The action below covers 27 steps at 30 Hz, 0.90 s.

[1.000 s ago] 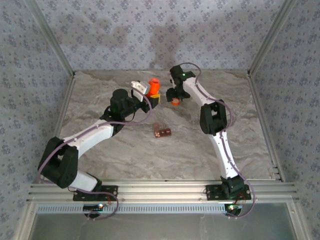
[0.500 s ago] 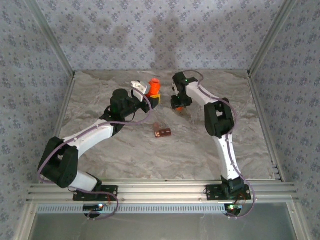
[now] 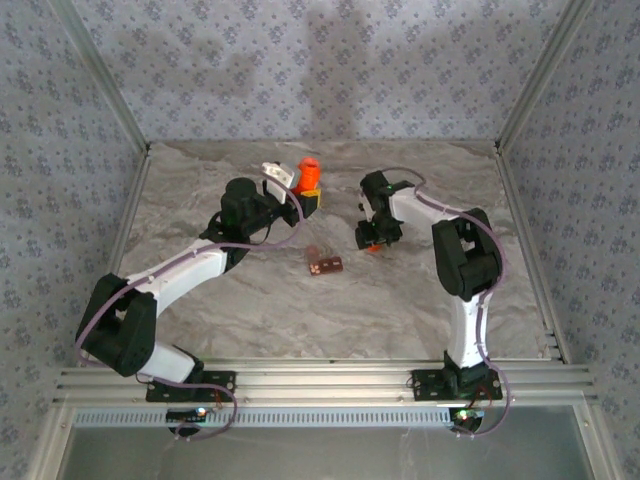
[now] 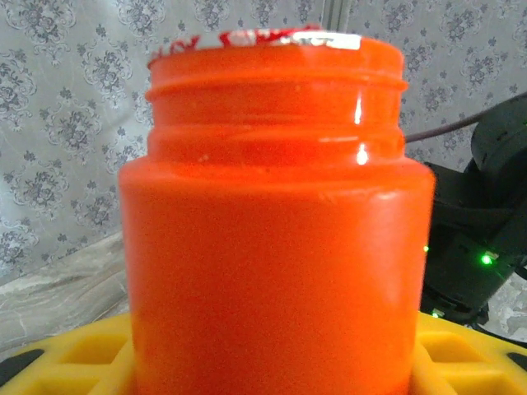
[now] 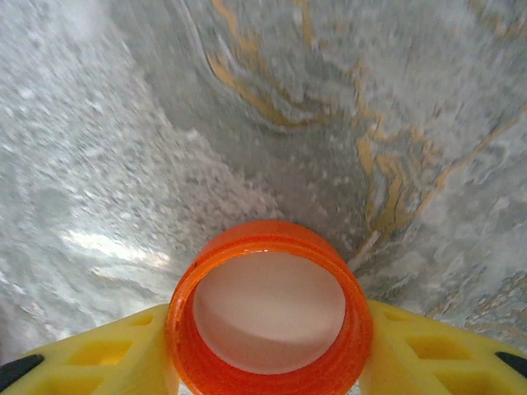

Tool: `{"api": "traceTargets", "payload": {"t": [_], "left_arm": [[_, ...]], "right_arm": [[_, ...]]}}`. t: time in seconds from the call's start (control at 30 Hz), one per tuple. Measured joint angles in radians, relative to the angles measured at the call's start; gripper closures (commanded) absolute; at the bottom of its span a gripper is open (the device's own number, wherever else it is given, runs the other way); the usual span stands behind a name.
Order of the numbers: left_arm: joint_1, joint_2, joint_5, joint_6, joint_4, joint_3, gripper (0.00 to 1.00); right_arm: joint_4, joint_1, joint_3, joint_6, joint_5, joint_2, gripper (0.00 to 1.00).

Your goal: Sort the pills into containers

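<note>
Now, look first at the brown strip of little cells [image 3: 325, 265]: lying flat on the table [image 3: 250, 300], between the two arms, touched by nothing. Count on the pills being inside the orange bottle [image 4: 272, 230]. Standing upright just past the strip, top off, pinched near its bottom by the yellow fingers of the left gripper [image 3: 309, 196]. Off to the right of the strip, the orange cap [image 5: 268, 309], with its white inside toward the wrist camera, squeezed between the yellow fingers of the right gripper [image 5: 268, 354], over bare table.

Set the cap down gently, well apart from the strip, so as not to bump it. Let go only once flat on the table. Hold the bottle straight up meanwhile, or risk a spill. Then tip slowly, right over one cell.
</note>
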Motion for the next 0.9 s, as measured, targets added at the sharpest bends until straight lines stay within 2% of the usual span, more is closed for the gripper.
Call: {"api": "traceTargets", "payload": {"t": [0.17, 0.33, 0.47, 0.57, 0.7, 0.9], "left_arm": [[-0.002, 0.000, 0.000, 0.000, -0.003, 0.000, 1.00], [-0.002, -0.001, 0.000, 0.000, -0.003, 0.000, 1.00], [-0.002, -0.004, -0.001, 0.000, -0.004, 0.000, 1.00], [-0.002, -0.011, -0.001, 0.000, -0.005, -0.003, 1.00], [-0.002, -0.021, -0.001, 0.000, -0.006, -0.006, 1.00], [-0.002, -0.023, -0.001, 0.000, -0.006, -0.006, 1.00]], "right_arm": [[0.012, 0.008, -0.022, -0.006, 0.014, -0.006, 0.26], [-0.002, 0.031, -0.042, 0.001, 0.068, -0.053, 0.26], [-0.018, 0.069, -0.040, 0.034, 0.114, -0.120, 0.30], [-0.032, 0.102, -0.020, 0.063, 0.137, -0.132, 0.39], [-0.054, 0.132, 0.027, 0.088, 0.147, -0.098, 0.51], [-0.062, 0.138, 0.054, 0.099, 0.147, -0.031, 0.56]]}}
